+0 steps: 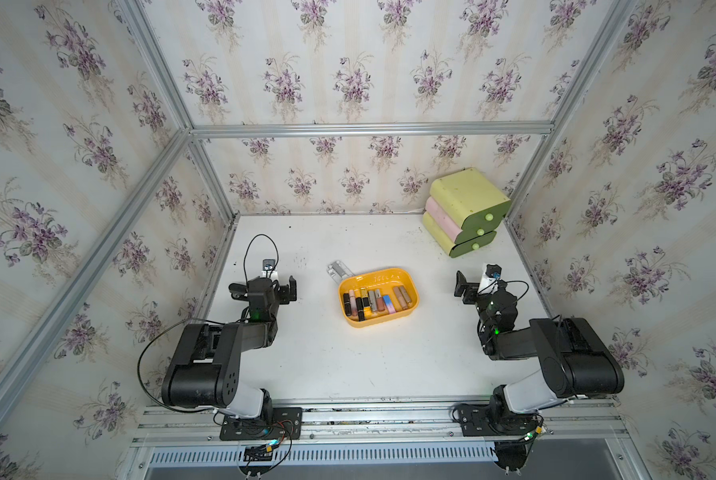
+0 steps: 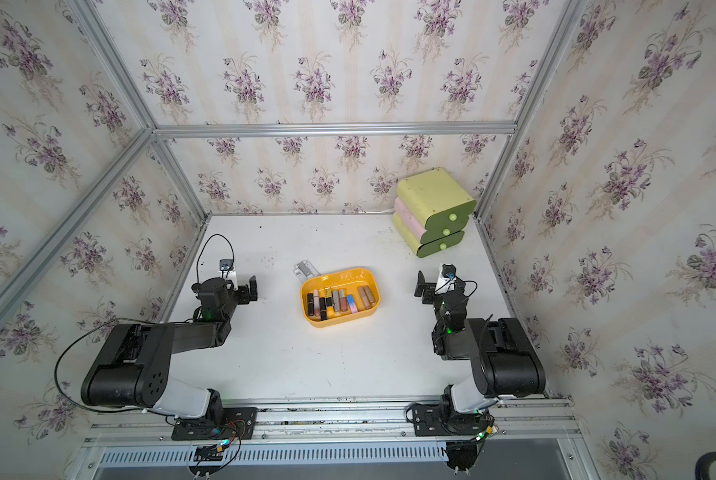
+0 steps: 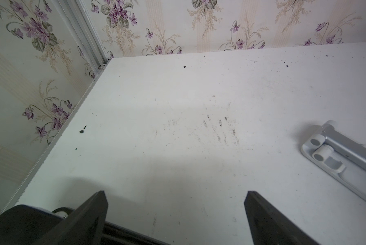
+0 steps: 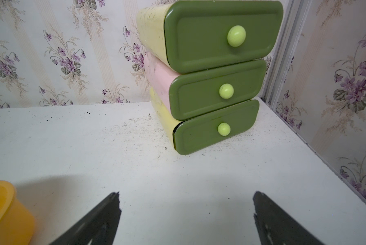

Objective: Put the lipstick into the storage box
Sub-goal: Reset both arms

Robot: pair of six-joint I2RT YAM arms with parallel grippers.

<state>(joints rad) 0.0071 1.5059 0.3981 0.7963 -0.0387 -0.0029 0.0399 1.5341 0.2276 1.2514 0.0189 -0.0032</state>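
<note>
I read the left end effector (image 3: 175,197) and the right end effector (image 4: 186,197) as wide and empty. The lipsticks (image 1: 375,301) lie side by side inside the storage box (image 1: 379,324), centred on the surface (image 1: 327,365). I judge the arms stand either side to keep access clear.

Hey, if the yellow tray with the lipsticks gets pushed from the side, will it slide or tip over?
Probably slides: the storage box is shallow and wide, sitting flat on the smooth white table. The lipsticks lie loose side by side, so they would likely roll or shift inside.
</note>
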